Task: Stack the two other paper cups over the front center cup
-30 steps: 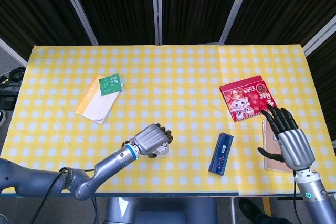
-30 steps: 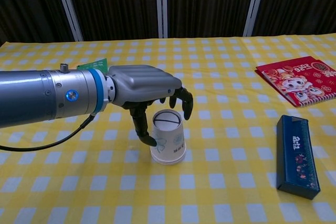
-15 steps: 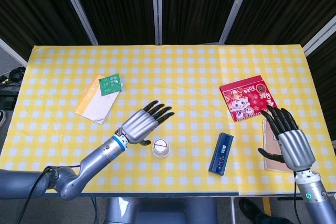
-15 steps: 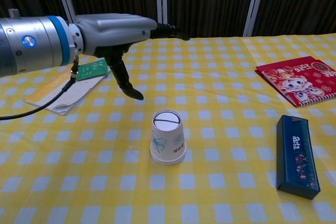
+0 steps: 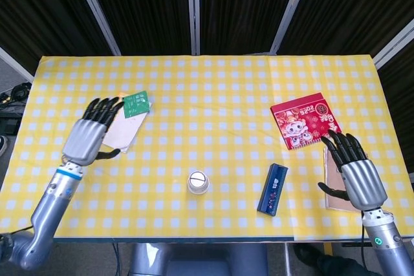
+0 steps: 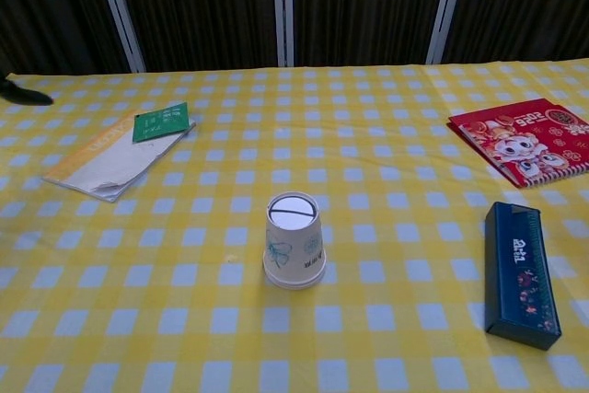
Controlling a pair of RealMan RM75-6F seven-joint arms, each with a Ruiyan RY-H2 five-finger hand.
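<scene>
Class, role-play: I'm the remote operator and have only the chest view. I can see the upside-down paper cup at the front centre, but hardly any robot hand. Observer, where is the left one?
Observer: The left robot hand hovers open, fingers spread, over the left part of the pale booklet, well left of the paper cup.
Operator: And the right one?
Observer: The right robot hand is open near the table's right edge, over a brown pad, just in front of the red booklet.
Operator: Is either holding anything?
Observer: No, the head view shows both empty.
</scene>
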